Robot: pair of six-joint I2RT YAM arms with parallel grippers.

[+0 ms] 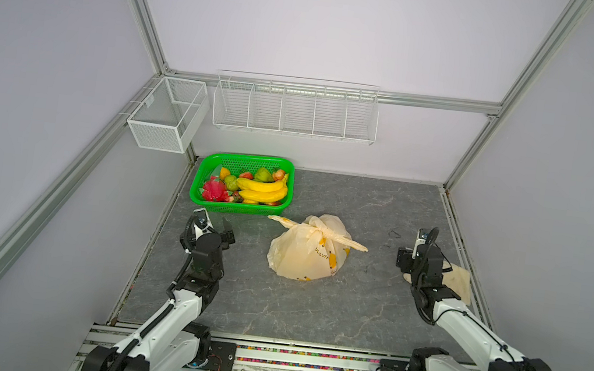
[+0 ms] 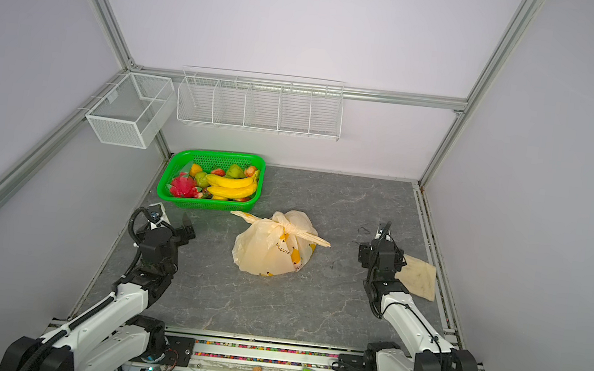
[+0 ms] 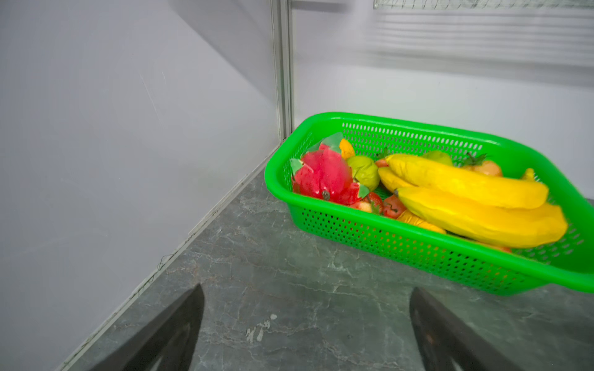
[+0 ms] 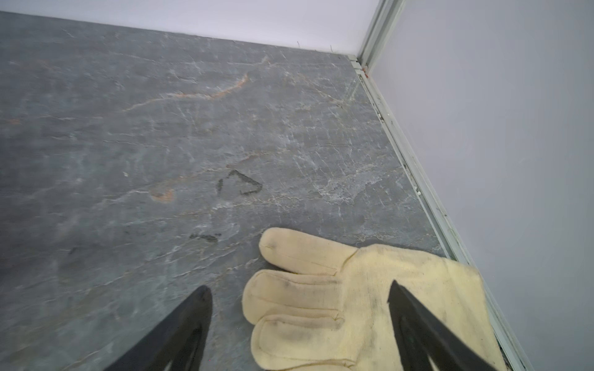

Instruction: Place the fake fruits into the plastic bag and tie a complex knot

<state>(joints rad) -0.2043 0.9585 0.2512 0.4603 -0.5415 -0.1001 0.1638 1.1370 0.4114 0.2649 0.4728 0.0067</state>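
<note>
The plastic bag point(image 1: 304, 251) sits bulging mid-way across the grey surface point(image 1: 310, 311). Its handles are drawn into the knot point(image 1: 321, 232) on top, with two flat tails pointing opposite ways. What fills it is hard to tell through the film. Fake fruits point(image 1: 262, 189) lie in the green basket point(image 3: 401, 247) at the far left: a banana bunch point(image 3: 466, 199), a dragon fruit point(image 3: 324, 176) and strawberries point(image 3: 374, 202). The left pincer point(image 3: 307, 297) stands apart and empty near the basket. The right pincer point(image 4: 300, 289) is also apart and empty, just by a cream glove point(image 4: 353, 282).
</note>
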